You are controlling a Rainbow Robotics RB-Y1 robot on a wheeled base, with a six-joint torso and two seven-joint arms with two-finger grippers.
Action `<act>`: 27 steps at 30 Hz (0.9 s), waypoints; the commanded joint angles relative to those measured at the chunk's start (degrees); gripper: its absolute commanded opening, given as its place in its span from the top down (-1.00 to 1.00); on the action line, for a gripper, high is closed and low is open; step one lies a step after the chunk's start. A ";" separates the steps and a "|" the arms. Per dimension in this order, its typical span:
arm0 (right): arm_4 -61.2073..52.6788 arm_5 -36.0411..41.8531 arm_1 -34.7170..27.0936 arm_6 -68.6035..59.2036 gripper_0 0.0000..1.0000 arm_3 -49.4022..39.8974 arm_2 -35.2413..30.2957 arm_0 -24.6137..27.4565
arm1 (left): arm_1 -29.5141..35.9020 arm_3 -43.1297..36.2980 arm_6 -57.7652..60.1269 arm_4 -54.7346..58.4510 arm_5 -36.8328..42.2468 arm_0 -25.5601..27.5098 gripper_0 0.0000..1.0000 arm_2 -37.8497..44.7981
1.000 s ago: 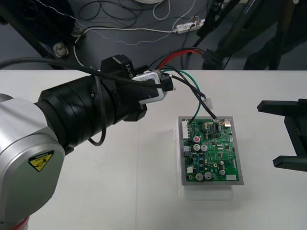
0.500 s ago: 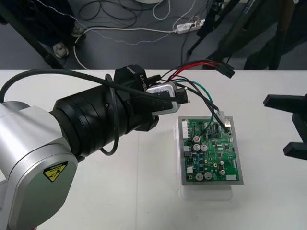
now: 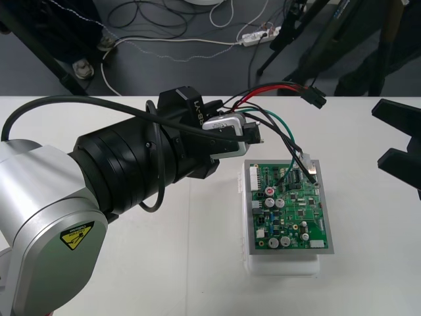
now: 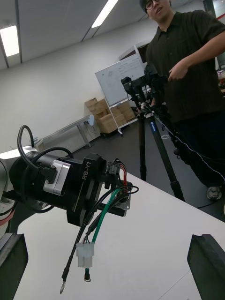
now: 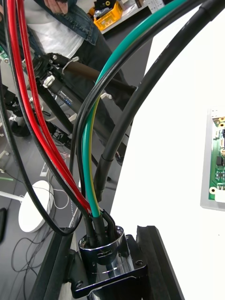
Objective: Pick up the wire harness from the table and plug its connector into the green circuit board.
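Observation:
My left gripper [image 3: 254,134] hovers just beyond the far left corner of the green circuit board [image 3: 290,207], shut on the round metal socket [image 5: 100,246] of the wire harness [image 3: 277,122]. Red, black and green wires arc up from the socket. The small black plug [image 3: 315,98] hangs in the air past the board's far edge. A white connector [image 3: 299,157] and thin leads dangle over the board's far end. In the right wrist view the left gripper [image 4: 119,190] holds the socket [image 4: 124,200] with the white connector [image 4: 85,255] hanging below. My right gripper [image 3: 398,135] stands open at the table's right edge.
The board sits on a white base [image 3: 283,264] right of the table's middle. Bare table [image 3: 164,263] lies in front of the left arm. Cables and a power strip [image 3: 260,36] lie on the dark floor beyond the far edge.
The left arm has carried the harness right, toward the board's far corner, and the black plug moved to the right. The right gripper drew back toward the far right.

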 commanded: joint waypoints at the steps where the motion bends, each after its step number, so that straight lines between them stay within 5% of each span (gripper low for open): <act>1: 2.18 2.15 3.36 -2.55 -1.00 -3.30 1.01 1.01 | -1.74 -1.26 -2.92 -0.39 4.96 1.13 1.00 -1.11; 9: 5.70 4.88 8.99 -3.34 -1.00 -5.06 4.62 1.01 | -1.47 -1.26 -3.18 -0.39 5.40 2.44 1.00 -0.85; 27: 10.35 14.02 9.78 -2.46 -1.00 -7.61 14.81 0.31 | -1.56 -1.26 -3.97 -0.39 6.89 3.23 1.00 -0.85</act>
